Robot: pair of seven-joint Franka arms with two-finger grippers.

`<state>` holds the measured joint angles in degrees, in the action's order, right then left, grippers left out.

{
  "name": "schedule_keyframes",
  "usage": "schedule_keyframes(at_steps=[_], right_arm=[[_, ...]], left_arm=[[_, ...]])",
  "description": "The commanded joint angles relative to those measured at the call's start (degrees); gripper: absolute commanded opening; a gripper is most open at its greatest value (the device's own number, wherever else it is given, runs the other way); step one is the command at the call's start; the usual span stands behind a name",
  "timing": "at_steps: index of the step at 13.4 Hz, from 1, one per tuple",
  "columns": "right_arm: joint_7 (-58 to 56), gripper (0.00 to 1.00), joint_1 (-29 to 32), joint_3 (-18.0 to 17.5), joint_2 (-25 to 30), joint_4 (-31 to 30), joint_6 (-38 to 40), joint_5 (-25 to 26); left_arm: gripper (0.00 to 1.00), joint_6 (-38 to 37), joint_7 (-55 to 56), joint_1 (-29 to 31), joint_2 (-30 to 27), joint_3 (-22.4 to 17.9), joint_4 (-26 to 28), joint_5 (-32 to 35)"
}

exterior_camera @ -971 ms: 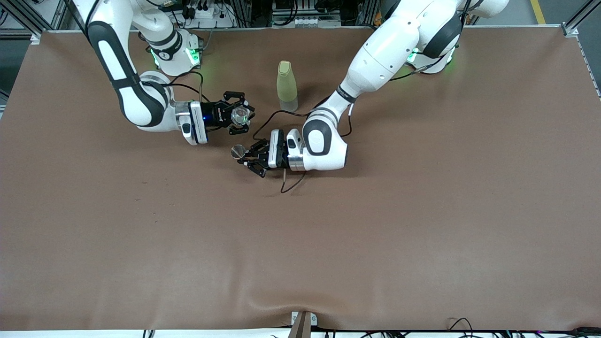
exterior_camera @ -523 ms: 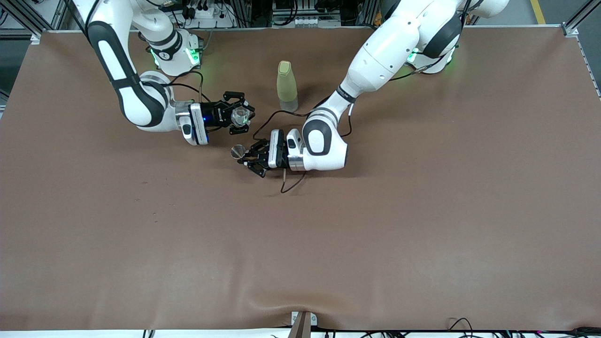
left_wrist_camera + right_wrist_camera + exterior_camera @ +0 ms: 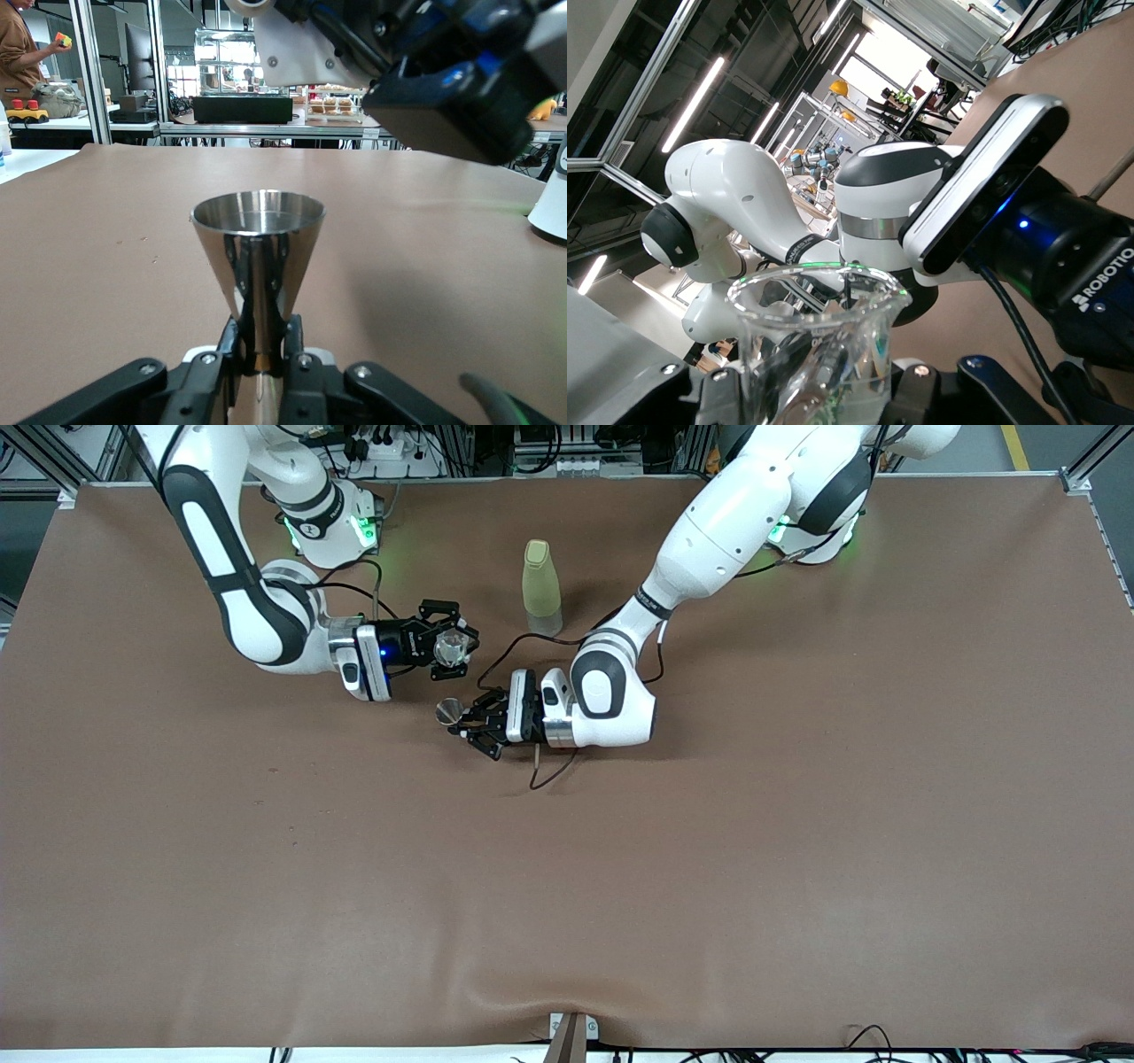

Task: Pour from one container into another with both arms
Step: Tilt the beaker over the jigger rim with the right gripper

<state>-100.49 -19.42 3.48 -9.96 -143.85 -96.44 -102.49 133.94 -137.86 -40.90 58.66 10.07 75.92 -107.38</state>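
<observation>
Two containers are in play, each pinched in its own claw. The left gripper (image 3: 462,722), reaching from the left arm's base, is pressed onto the narrow waist of a steel cone-shaped jigger (image 3: 449,709), which stands upright beyond its fingertips with its open mouth facing up; in the left wrist view the metal measuring cup (image 3: 259,257) rises straight out of the closed fingers (image 3: 232,341). The right gripper (image 3: 447,651) is clamped on a small clear glass beaker (image 3: 453,646), whose rim and pouring lip fill the right wrist view (image 3: 819,319). That beaker is held above the brown table (image 3: 620,868) and sits just beside the jigger, a little toward the robots' bases from it, the two vessels near but apart. The relation that matters is this offset: from the right claw, the jigger's mouth lies a short way toward the front camera and lower, so the beaker probably needs to come over that mouth before its long axis is tipped. Which vessel is meant to be the source cannot be told, and whether either holds liquid is not visible. Both arms (image 3: 700,540) are equally close to the meeting point. Farther out, a pale green bottle (image 3: 540,584) with a cap stands upright on the table nearer the bases, untouched, between the two arms.
</observation>
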Motion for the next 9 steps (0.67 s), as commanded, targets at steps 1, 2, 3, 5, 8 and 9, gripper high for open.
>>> schedule_keyframes(at_steps=[1,2,3,5,8,9], right_arm=[[1.79,0.00,1.23,-0.40,2.05,-0.73,-0.50,-1.05],[1.87,0.00,1.31,-0.49,2.05,-0.73,-0.50,-1.05],[3.09,0.00,1.31,-0.49,2.05,-0.73,-0.33,-1.14],[4.25,0.00,1.23,-0.49,1.96,-0.73,-0.15,-1.05],[4.42,0.00,1.23,-0.49,2.05,-0.64,-0.15,-1.05],[4.60,0.00,1.23,-0.49,1.96,-0.64,-0.32,-1.14]], left_arm=[[0.00,0.35,-1.62,0.12,-0.48,0.13,0.55,-1.78],[0.00,0.35,-1.62,0.20,-0.48,0.13,0.55,-1.78],[0.00,0.35,-1.62,0.12,-0.48,0.13,0.55,-1.78],[0.00,0.35,-1.62,0.12,-0.48,0.13,0.55,-1.78],[0.00,0.35,-1.62,0.12,-0.48,0.13,0.63,-1.78],[0.00,0.35,-1.62,0.12,-0.48,0.13,0.72,-1.78]])
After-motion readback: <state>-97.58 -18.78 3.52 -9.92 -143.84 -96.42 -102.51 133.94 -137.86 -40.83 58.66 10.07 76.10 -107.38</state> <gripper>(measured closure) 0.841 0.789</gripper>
